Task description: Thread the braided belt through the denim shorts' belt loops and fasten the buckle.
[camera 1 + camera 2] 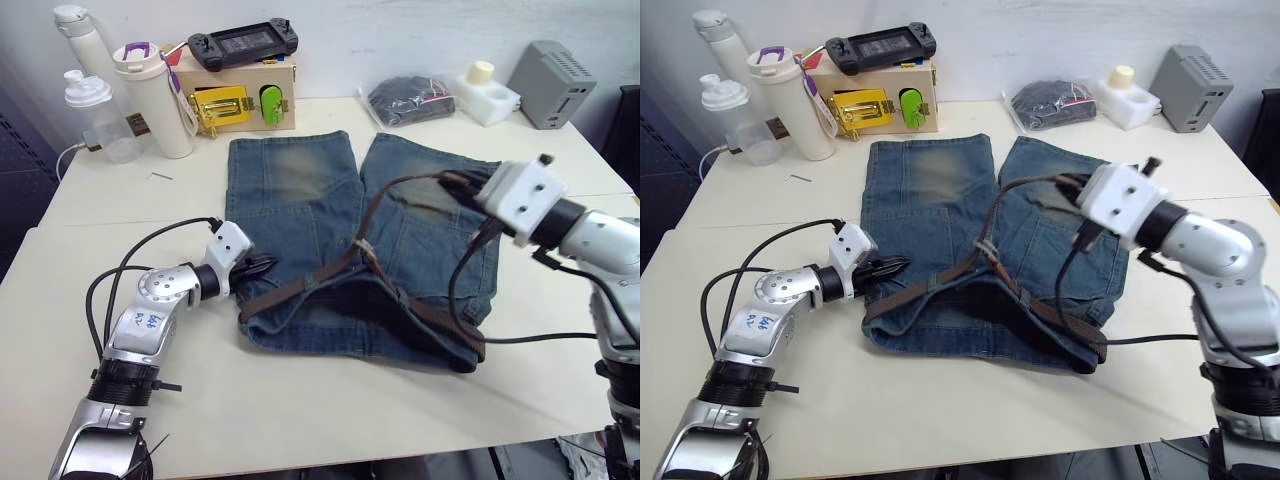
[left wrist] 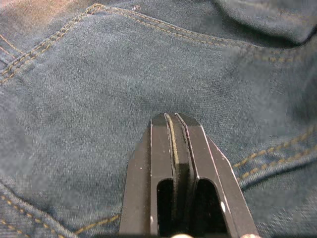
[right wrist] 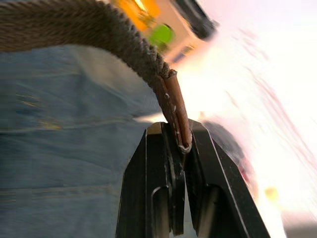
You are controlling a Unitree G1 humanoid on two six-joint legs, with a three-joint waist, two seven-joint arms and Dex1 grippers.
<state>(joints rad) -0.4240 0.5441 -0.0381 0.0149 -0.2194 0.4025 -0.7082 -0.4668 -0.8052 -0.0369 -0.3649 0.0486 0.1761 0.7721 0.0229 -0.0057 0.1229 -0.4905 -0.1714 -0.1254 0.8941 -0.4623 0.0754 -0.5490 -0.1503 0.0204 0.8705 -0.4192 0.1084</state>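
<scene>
Right hand (image 3: pixel 178 136) pinches braided belt (image 3: pixel 89 29) (woven, leather-tipped); left hand (image 2: pixel 176 119) clenched empty above denim shorts (image 2: pixel 99 99).

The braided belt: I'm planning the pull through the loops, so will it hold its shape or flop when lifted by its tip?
Probably floppy: the braided belt sags in an arc from the right pincer, shut on its leather tip. The woven texture likely grips denim, so it may drag the denim shorts. It looks light.

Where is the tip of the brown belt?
In the right wrist view, the brown braided belt ends pinched in the right gripper, held above the faded blue denim shorts.
</scene>
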